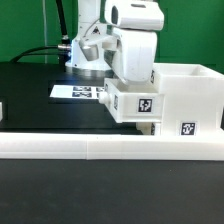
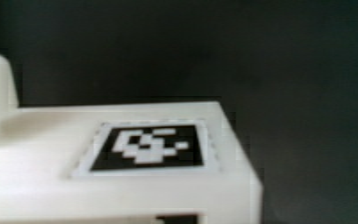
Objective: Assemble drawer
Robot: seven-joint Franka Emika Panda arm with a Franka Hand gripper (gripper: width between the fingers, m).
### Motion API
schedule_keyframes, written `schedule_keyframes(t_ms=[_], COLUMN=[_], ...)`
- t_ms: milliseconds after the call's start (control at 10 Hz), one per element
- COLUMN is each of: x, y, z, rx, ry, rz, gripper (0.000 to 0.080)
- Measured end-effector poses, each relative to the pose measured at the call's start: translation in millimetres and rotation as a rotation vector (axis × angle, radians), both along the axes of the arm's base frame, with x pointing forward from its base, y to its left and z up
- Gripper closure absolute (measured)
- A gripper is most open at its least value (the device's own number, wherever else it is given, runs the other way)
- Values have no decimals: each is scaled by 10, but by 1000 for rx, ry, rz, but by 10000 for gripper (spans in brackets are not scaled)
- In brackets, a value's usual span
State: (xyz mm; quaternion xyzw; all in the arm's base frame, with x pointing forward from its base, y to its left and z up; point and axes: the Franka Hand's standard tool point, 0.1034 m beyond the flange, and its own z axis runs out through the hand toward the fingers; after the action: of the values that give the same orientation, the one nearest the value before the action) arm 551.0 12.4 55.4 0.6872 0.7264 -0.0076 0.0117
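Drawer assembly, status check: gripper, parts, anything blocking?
Gripper low over small tray, fingers hidden. Tray against box housing, tag up in wrist view. Rail in front, nothing blocking seen.

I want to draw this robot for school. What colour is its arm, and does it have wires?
The arm is mostly smooth, rounded white shells, with a chunky white block at the wrist and a few grey-looking joints. A black cable hangs behind it. I can see no writing on the arm. Its gripper is too hidden to draw in detail.
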Motion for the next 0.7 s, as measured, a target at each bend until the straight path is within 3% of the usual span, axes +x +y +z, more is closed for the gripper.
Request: schedule_keyframes(t_ms=[400, 500, 600, 700], x=[-17, -19, -19, -23], y=[-18, -7, -7, -14], z=[-2, -5, -5, -3], rx=[-4, -3, -3, -4], ry=[13, 13, 13, 13], rz=[-37, -35, -35, -36], gripper=[757, 684, 684, 502])
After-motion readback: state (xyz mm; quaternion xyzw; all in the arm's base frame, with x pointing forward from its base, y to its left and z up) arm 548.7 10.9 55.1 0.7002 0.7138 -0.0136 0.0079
